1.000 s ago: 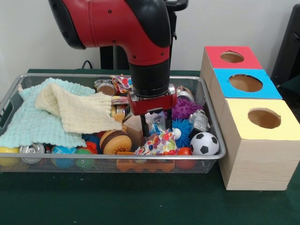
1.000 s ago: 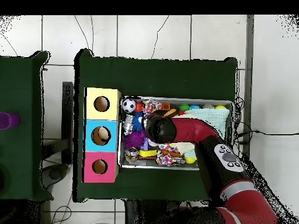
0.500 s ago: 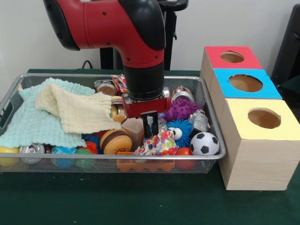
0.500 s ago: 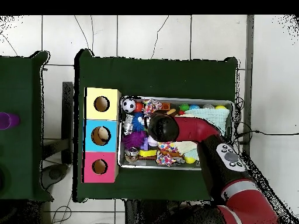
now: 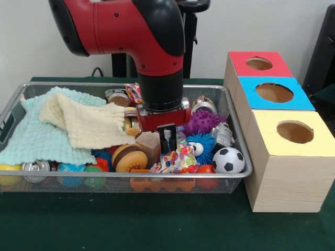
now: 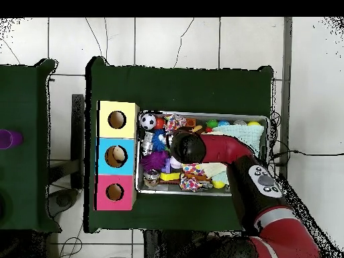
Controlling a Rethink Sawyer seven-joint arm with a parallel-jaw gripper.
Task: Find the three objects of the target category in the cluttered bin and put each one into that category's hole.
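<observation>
My gripper (image 5: 168, 144) reaches down into the middle of the wire bin (image 5: 246, 170). Its fingers stand close together, shut on the top of a polka-dot cloth bundle (image 5: 180, 157). A brown block (image 5: 149, 144) lies just left of it and a blue spiky ball (image 5: 204, 144) just right. A soccer ball (image 5: 228, 160), a purple spiky ball (image 5: 205, 122) and a toy burger (image 5: 129, 157) lie close by. To the right stand the red box (image 5: 260, 64), blue box (image 5: 274, 92) and yellow box (image 5: 294, 132), each with a round hole. In the overhead view my arm (image 6: 222, 149) hides the gripper.
A mint towel (image 5: 31, 138) and a pale yellow cloth (image 5: 86, 125) cover the bin's left half, with small balls and a can (image 5: 35, 168) under them. More cans (image 5: 118, 97) lie at the back. Green cloth covers the table (image 5: 157, 225).
Over the second the gripper moved slightly left and lower, and its fingers went from wide apart to close together. Nothing has moved in the last half second.
</observation>
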